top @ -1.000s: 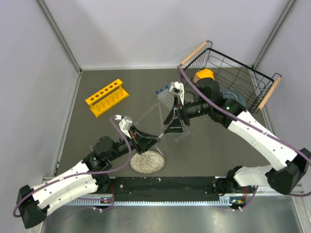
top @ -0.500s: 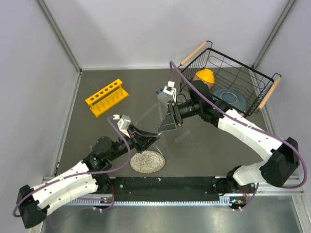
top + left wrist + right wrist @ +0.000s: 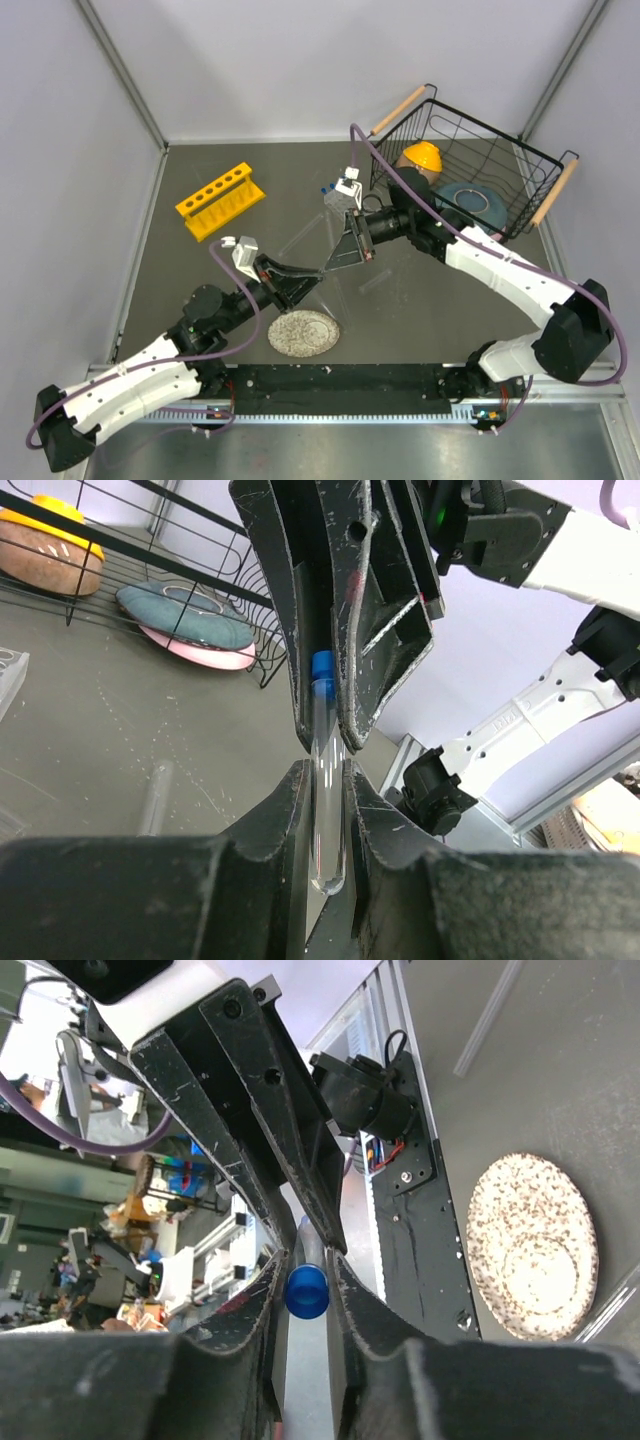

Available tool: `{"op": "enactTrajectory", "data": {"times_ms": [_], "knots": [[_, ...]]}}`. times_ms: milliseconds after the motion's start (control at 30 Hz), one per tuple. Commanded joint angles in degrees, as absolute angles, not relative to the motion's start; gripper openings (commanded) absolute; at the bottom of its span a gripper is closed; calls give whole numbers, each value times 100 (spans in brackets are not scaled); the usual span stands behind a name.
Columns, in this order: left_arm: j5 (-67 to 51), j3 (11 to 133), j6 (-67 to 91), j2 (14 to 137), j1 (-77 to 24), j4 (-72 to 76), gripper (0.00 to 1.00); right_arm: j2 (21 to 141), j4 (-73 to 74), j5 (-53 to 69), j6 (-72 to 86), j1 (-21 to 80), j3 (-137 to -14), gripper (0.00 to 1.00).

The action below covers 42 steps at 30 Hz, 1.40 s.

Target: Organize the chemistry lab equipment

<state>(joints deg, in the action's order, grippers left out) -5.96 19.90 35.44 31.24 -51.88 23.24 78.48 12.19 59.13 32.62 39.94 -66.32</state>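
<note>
Where your arms meet above the table (image 3: 240, 270), the left gripper (image 3: 325, 768) clamps the tube (image 3: 326, 825) by its clear body, and the right gripper (image 3: 307, 1256) pinches the blue cap (image 3: 306, 1292). Its length runs between them, with the capped end facing the right one.

yellow rack (image 3: 220, 200) left, basket (image 3: 398, 110) right, clear rack and loose tubes between

The right hand (image 3: 305, 1260) has moved slightly left and down beside the left hand (image 3: 326, 780). Its fingers now grip the capped end of the tube (image 3: 322, 720). The left hand has risen slightly.
</note>
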Motion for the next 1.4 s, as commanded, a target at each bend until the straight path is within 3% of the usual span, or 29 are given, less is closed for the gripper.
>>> {"op": "enactTrajectory", "data": {"times_ms": [0,167,233,267,300,400,433,500,600,733,967,1367], "knots": [[-413,2004,3559,3164,-5186,2514,0,7901,328,6555,3813,3973,-6583,12],[-501,2039,3621,3340,-5186,2523,0,7945,-114,6724,4184,3973,-6504,3],[-475,2039,3674,3384,-5186,2505,5,7954,-123,6732,4149,3938,-6530,2],[-414,2048,3700,3392,-5186,2461,11,7972,-106,6715,4114,3868,-6565,1],[-326,2048,3726,3384,-5186,2391,31,7980,-97,6697,4070,3815,-6574,1],[-72,2179,3779,3261,-5186,1736,60,8059,367,6557,3614,3491,-6802,1],[-53,2354,3779,3182,-5186,1479,75,8155,987,6461,3064,3385,-6916,1],[306,2574,3770,3077,-5177,552,81,8287,1771,5917,1959,3148,-7390,1],[877,2970,3604,2901,-5177,-444,98,8604,2600,4986,971,2919,-7874,1],[1738,3409,3594,2716,-5168,-2087,99,9026,2891,3747,28,2856,-8392,2],[1916,3138,3867,2505,-5159,-2716,99,10141,2874,1751,-1037,2856,-9342,2],[2206,2821,4043,2136,-5150,-2979,99,11856,2944,1336,-1134,2900,-10784,4]]}}
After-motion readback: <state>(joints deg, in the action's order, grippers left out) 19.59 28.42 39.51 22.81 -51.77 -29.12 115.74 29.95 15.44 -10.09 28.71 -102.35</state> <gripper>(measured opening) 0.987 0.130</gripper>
